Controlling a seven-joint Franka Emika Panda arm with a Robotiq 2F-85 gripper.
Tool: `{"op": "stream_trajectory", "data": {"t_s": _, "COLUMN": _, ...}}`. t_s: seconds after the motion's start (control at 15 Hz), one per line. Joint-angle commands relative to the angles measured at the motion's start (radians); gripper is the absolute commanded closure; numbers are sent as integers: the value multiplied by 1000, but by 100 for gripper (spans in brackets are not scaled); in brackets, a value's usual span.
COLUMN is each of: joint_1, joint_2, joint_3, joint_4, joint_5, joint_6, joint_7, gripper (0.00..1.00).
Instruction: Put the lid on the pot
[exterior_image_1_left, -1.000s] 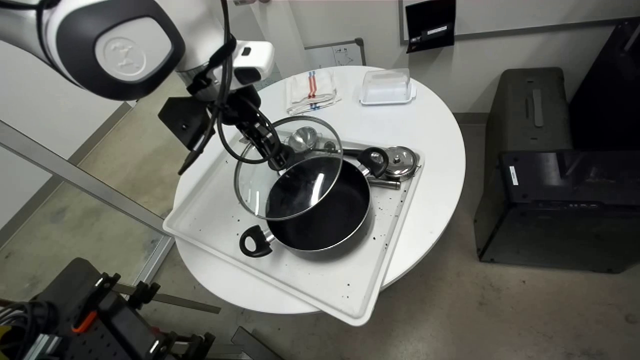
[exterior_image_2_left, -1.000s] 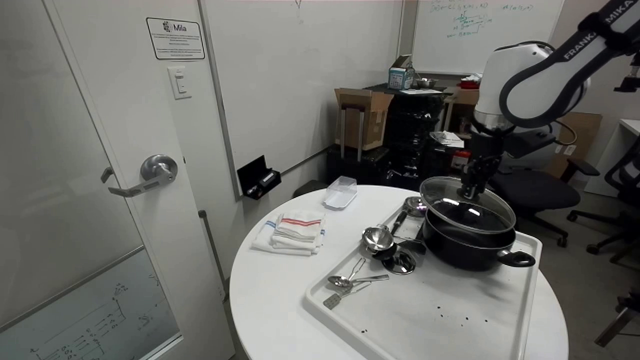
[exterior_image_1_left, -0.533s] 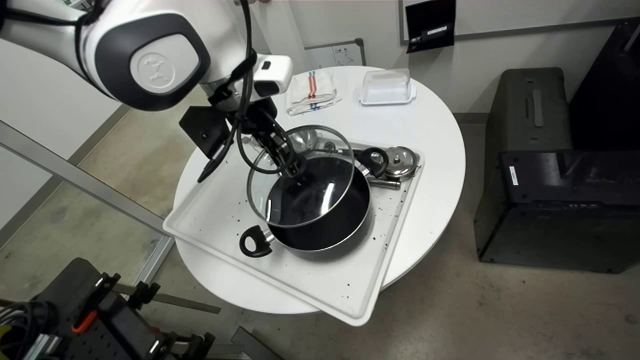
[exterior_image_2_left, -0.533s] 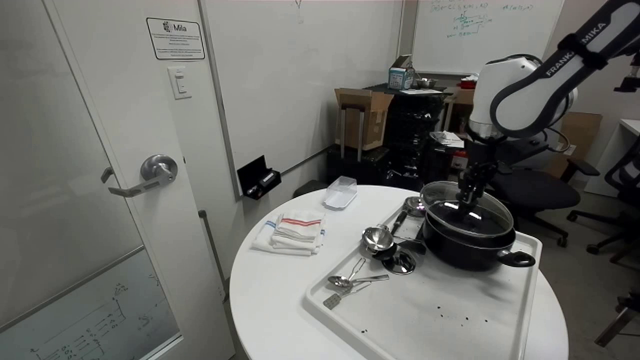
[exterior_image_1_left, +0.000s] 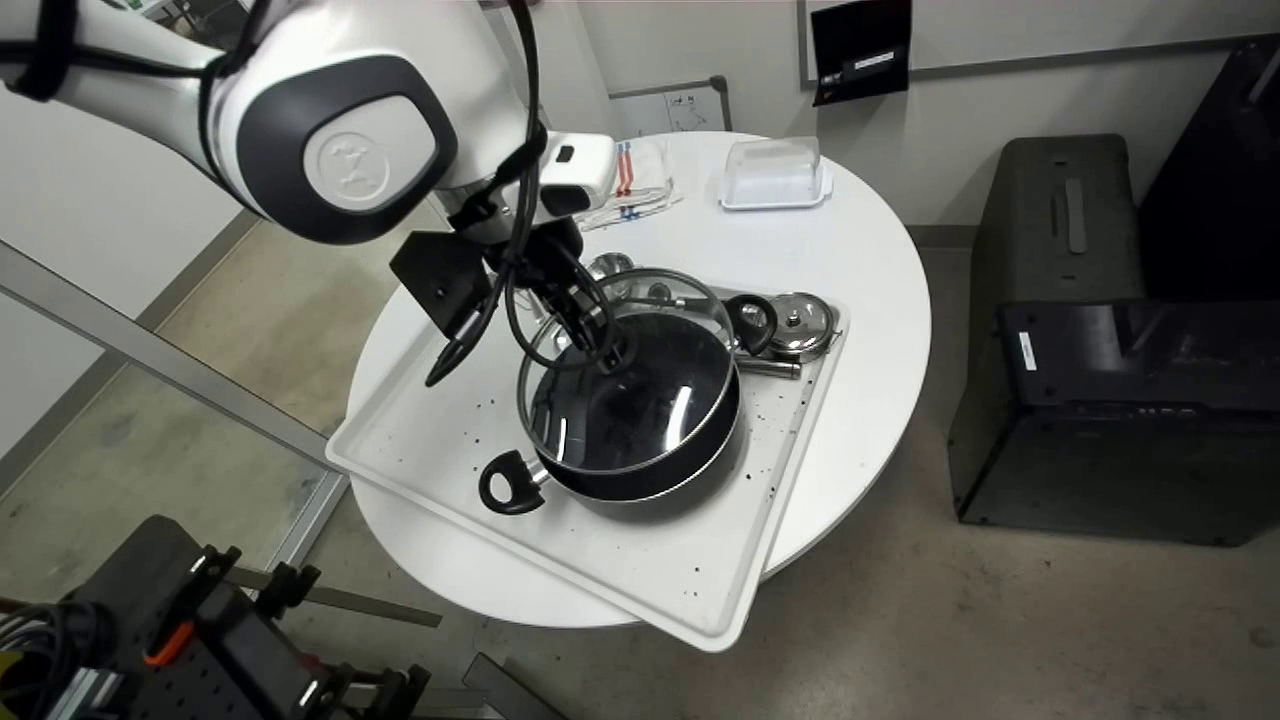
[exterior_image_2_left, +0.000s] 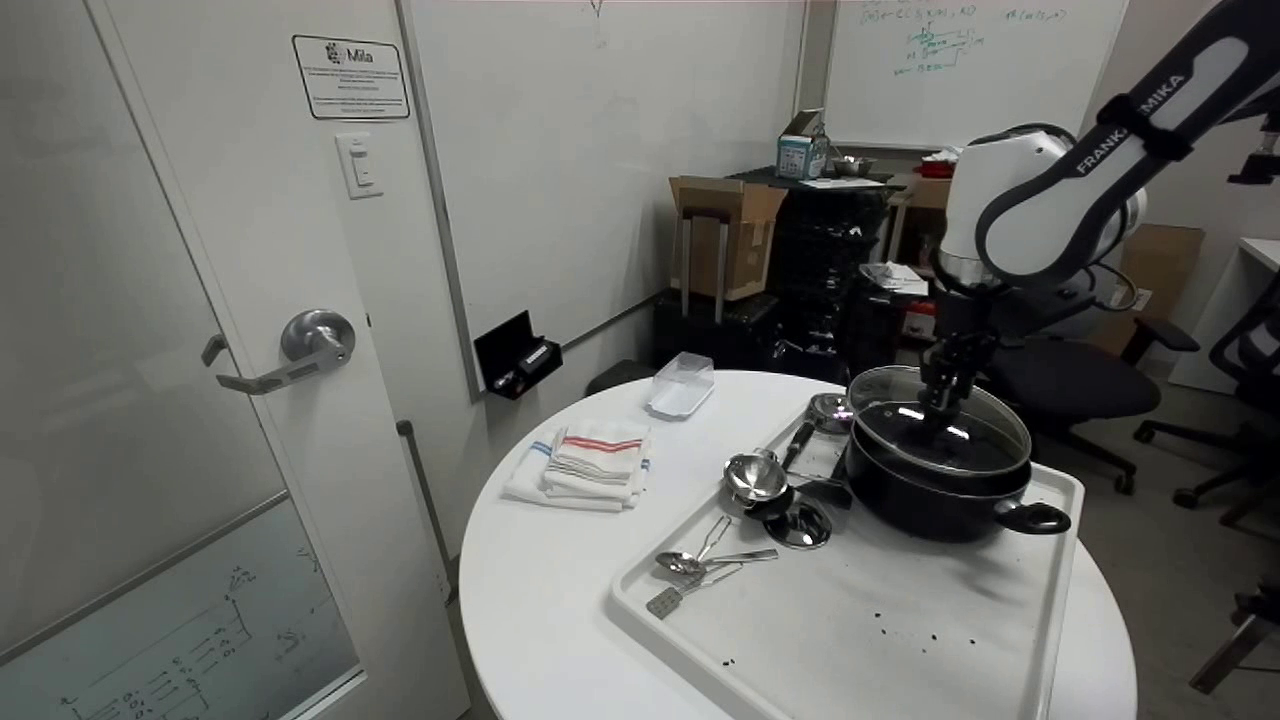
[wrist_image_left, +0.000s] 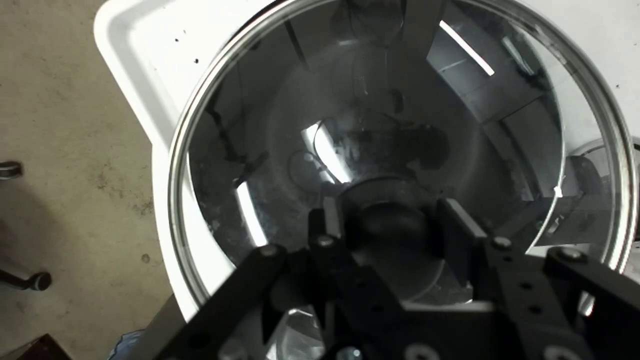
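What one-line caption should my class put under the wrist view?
Robotiq gripper holds a clear glass lid by its dark knob over a black pot.

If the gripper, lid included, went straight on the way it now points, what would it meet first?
Most likely the pot: the gripper points down over it, holding the lid, so the lid would probably touch first. Depth between lid and pot is hard to judge.

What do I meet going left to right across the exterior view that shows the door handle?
Door handle → towels → clear box → blue-white box → pot.
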Motion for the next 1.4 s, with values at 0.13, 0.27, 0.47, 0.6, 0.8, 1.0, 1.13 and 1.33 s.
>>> {"op": "stream_trajectory", "data": {"t_s": 0.13, "joint_1": 10, "joint_2": 19, "joint_3": -20, "joint_4": 14, "joint_5": -30, "joint_6": 25, "joint_7": 28, "gripper": 76}}
{"op": "stream_trajectory", "data": {"t_s": 0.27, "joint_1": 12, "joint_2": 27, "joint_3": -25, "joint_4": 11, "joint_5": -35, "joint_6": 32, "joint_7": 28, "gripper": 76}}
{"op": "stream_trajectory", "data": {"t_s": 0.47, "joint_1": 13, "joint_2": 34, "joint_3": -28, "joint_4": 6, "joint_5": -38, "joint_6": 40, "joint_7": 25, "gripper": 76}}
{"op": "stream_trajectory", "data": {"t_s": 0.6, "joint_1": 14, "joint_2": 37, "joint_3": -30, "joint_4": 2, "joint_5": -41, "joint_6": 42, "joint_7": 22, "gripper": 76}}
{"op": "stream_trajectory", "data": {"t_s": 0.8, "joint_1": 14, "joint_2": 39, "joint_3": -31, "joint_4": -3, "joint_5": -42, "joint_6": 39, "joint_7": 20, "gripper": 76}}
{"op": "stream_trajectory", "data": {"t_s": 1.0, "joint_1": 16, "joint_2": 38, "joint_3": -31, "joint_4": -9, "joint_5": -45, "joint_6": 40, "joint_7": 20, "gripper": 76}}
{"op": "stream_trajectory", "data": {"t_s": 1.13, "joint_1": 17, "joint_2": 37, "joint_3": -31, "joint_4": -12, "joint_5": -45, "joint_6": 40, "joint_7": 20, "gripper": 76}}
{"op": "stream_trajectory", "data": {"t_s": 1.33, "joint_1": 19, "joint_2": 38, "joint_3": -30, "joint_4": -14, "joint_5": -47, "joint_6": 40, "joint_7": 19, "gripper": 76}}
